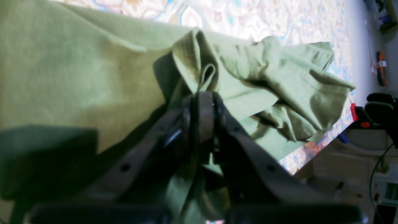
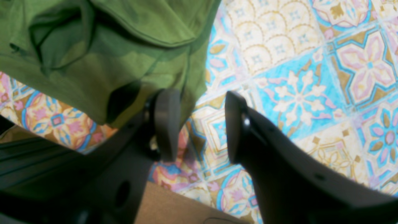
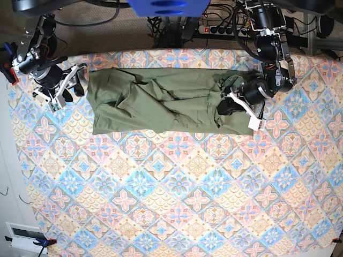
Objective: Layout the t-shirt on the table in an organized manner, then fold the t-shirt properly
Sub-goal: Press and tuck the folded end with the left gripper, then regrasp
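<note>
The olive-green t-shirt (image 3: 161, 101) lies stretched sideways and wrinkled along the far part of the tile-patterned table (image 3: 171, 203). My left gripper (image 3: 231, 103) is at the shirt's right end. In the left wrist view the gripper (image 1: 202, 104) is shut on a bunched fold of the shirt (image 1: 77, 74). My right gripper (image 3: 65, 88) is just off the shirt's left edge. In the right wrist view the gripper (image 2: 200, 124) is open and empty over the table (image 2: 295, 77), with the shirt's edge (image 2: 108, 46) beside and above its left finger (image 2: 168, 121).
The table's far edge runs close behind the shirt, with a power strip (image 3: 220, 29) and cables beyond it. The table's left edge (image 3: 10, 134) is near my right arm. Patterned cloth stretches in front of the shirt.
</note>
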Robot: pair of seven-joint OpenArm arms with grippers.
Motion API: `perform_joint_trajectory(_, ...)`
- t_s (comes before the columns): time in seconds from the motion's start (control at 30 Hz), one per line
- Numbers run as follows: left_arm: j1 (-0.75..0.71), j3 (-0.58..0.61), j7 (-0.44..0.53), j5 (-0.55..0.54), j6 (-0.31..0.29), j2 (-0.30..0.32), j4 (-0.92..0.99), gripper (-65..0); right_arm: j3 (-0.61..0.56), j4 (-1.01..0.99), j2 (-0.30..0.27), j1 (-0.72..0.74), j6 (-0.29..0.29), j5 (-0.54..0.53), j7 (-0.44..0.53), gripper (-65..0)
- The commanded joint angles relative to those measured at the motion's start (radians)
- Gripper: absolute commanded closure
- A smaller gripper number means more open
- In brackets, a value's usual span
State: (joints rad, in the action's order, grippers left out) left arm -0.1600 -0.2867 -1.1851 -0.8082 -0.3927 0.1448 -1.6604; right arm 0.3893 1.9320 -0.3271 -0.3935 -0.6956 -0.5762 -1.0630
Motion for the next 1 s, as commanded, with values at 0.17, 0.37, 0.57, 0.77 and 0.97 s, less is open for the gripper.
perform_joint_trajectory(0.17,0.018,-0.081,0.020,-0.029,-0.007,0.003,-0.047,0.0,0.009,0.020,-0.014,0.005,-0.003,-0.011,0.019,-23.6)
perform_joint_trajectory(0.37,0.026,-0.162,0.020,-0.030,-0.007,-0.020,-0.166,0.0,0.009,0.020,-0.014,0.005,-0.003,-0.011,0.019,-23.6)
perform_joint_trajectory(0.57,0.030,-0.194,0.020,-0.020,-0.007,-0.041,-0.200,0.0,0.009,0.020,-0.014,0.005,-0.003,-0.011,0.019,-23.6)
perform_joint_trajectory(0.77,0.032,-0.147,0.020,-0.020,-0.007,-0.057,-0.065,0.0,0.009,0.020,-0.014,0.005,-0.003,-0.011,0.019,-23.6)
perform_joint_trajectory(0.97,0.046,-0.039,0.020,-0.023,-0.007,-0.058,-0.005,-2.2,0.009,0.020,-0.014,0.005,-0.003,-0.011,0.019,-23.6)
